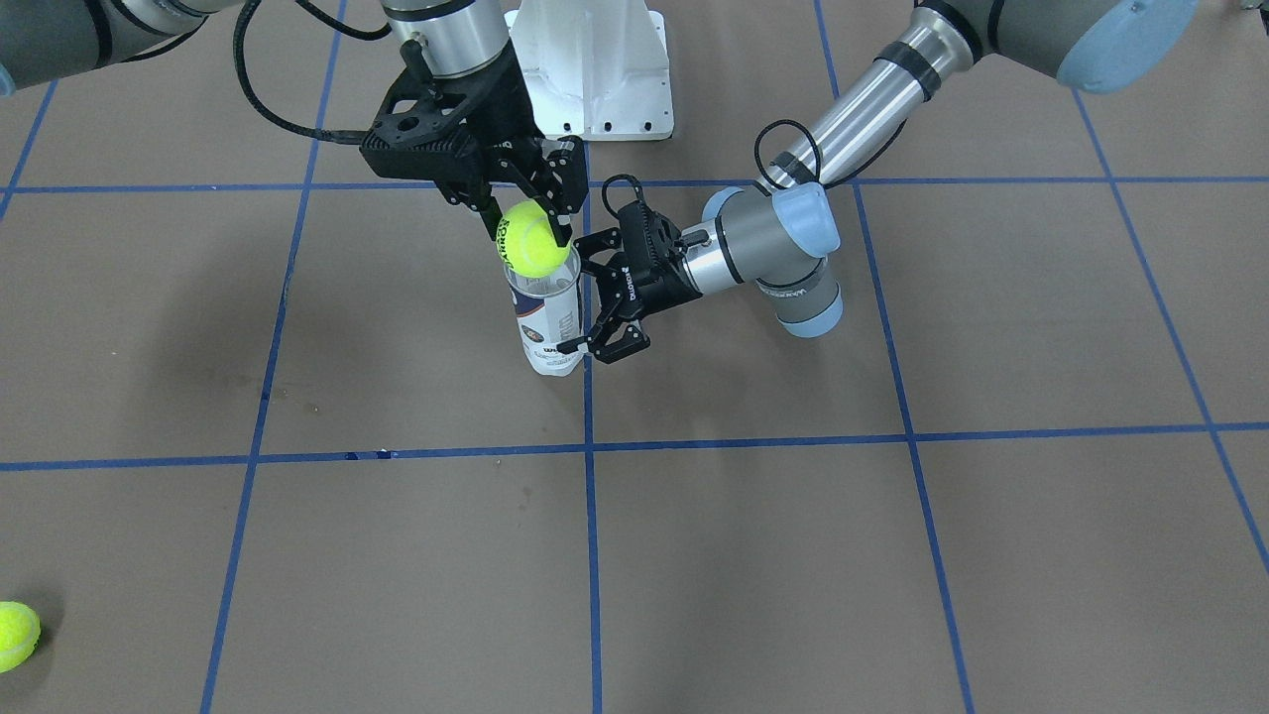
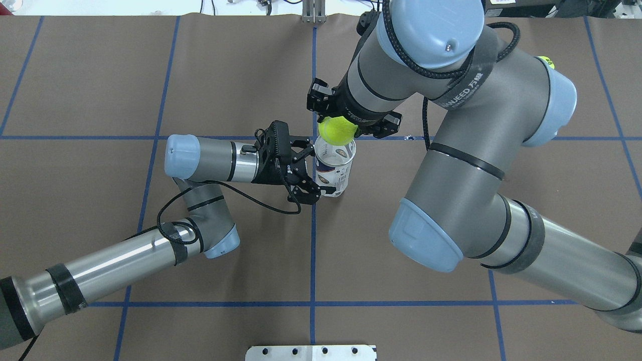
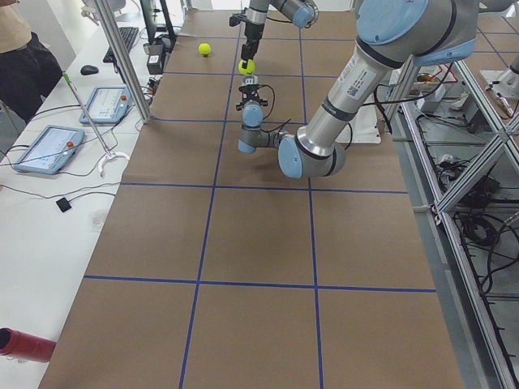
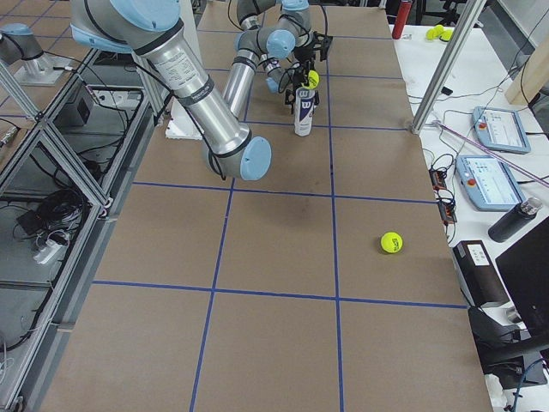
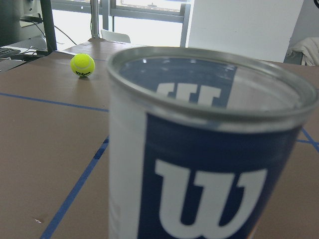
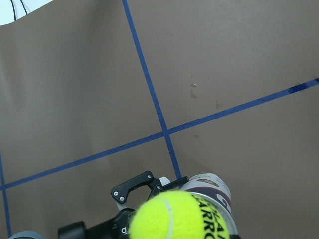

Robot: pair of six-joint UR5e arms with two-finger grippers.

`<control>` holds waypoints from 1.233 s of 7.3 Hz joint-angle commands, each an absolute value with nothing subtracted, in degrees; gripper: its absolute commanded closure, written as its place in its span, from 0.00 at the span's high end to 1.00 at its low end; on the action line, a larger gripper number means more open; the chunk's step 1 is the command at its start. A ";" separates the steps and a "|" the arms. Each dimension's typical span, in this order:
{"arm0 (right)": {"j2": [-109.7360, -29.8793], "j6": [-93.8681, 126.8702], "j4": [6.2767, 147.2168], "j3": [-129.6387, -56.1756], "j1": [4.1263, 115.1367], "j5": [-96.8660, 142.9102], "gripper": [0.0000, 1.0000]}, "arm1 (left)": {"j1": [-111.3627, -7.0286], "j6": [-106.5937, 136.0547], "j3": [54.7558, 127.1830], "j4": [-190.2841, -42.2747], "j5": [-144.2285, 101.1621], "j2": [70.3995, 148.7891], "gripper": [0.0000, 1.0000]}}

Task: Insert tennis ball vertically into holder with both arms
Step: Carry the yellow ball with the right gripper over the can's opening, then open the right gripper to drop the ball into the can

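Overhead exterior: my right gripper (image 2: 339, 128) clamps ball (image 2: 337, 132) over can (image 2: 335, 173) mouth for a straight drop; left gripper (image 2: 317, 168) straddles can to steady it, can't tell if clamped.

So the holder (image 1: 548, 327) stands upright mid-bench (image 1: 793, 555), with the tennis ball (image 1: 532, 238) right above its mouth. The left arm (image 1: 763, 233) reaches in beside it. The pedestal base (image 1: 595, 69) is behind, robot-side. A spare ball (image 1: 15, 635) lies way off, robot's right.

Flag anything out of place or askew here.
One yellow-green tennis ball lies loose on the brown table, far from the clear plastic navy-labelled can. Otherwise fine: the can stands upright, the right gripper holding the other ball above its mouth.
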State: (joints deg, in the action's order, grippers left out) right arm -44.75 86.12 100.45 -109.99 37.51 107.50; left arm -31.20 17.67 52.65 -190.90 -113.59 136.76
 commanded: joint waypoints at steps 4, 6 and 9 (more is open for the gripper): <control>-45.09 86.04 100.46 -110.13 37.00 106.08 0.99 | -31.20 17.75 52.65 -190.81 -113.55 136.85 0.95; -44.83 85.96 100.63 -110.13 37.00 106.26 0.99 | -31.20 17.75 52.65 -190.81 -113.55 136.85 0.95; -44.82 83.34 104.22 -111.09 39.36 107.13 0.99 | -31.20 17.75 52.65 -190.81 -113.55 136.85 0.95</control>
State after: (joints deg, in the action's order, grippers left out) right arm -44.68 84.86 102.25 -110.51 37.77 106.63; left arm -31.20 17.75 52.65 -190.81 -113.55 136.85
